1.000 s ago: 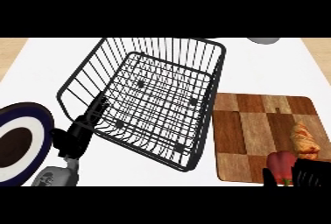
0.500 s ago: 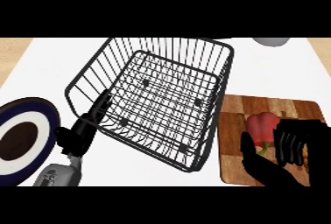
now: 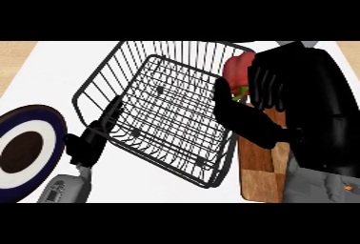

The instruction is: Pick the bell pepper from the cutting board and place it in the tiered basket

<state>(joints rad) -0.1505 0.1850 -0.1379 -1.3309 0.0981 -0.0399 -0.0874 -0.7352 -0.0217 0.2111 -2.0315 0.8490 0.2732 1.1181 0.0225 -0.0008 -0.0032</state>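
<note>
The red bell pepper is up in the air at the basket's right rim, with my right hand shut on it; thumb and fingers wrap its sides and leave the green stem at its lower end in view. The black wire tiered basket fills the middle of the head view, tilted. The wooden cutting board lies at the right, mostly covered by my right forearm. My left hand rests at the basket's lower left corner, fingers pointing up along the wire rim, holding nothing.
A dark blue plate with a white ring and brown centre lies at the left edge. A grey object peeks in at the top right. The white counter shows below the basket.
My right hand has lifted the pepper off the cutting board and carried it up and left to the basket's right rim. The view has barely changed. The left hand has stayed put.
</note>
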